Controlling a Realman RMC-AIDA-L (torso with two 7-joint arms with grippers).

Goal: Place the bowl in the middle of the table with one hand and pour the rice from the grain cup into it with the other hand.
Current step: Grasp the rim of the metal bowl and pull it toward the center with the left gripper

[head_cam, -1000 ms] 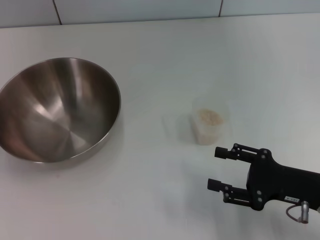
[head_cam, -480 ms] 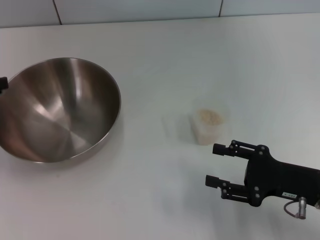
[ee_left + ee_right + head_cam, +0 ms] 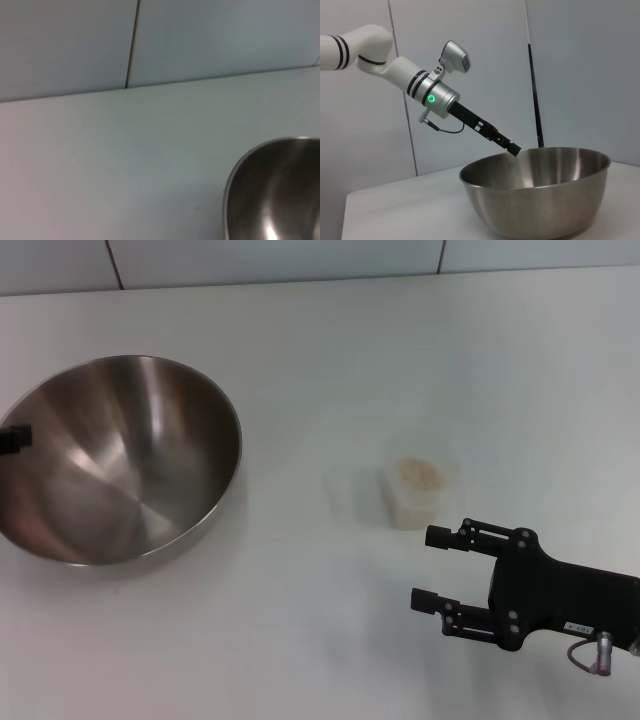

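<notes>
Left of frame: bowl (image 3: 115, 455) on counter (image 3: 330, 350), uncentred; left tool (image 3: 14, 438) at its rim, grip indeterminate. Centre-right: grain cup (image 3: 420, 487) holding rice (image 3: 420, 473); right tool (image 3: 432, 568) open, empty. Nothing poured.

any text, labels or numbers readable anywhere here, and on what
Small white label on the right gripper body: printed marks, too small to read.
Bowl, grain cup, table and left gripper: no text visible.
</notes>
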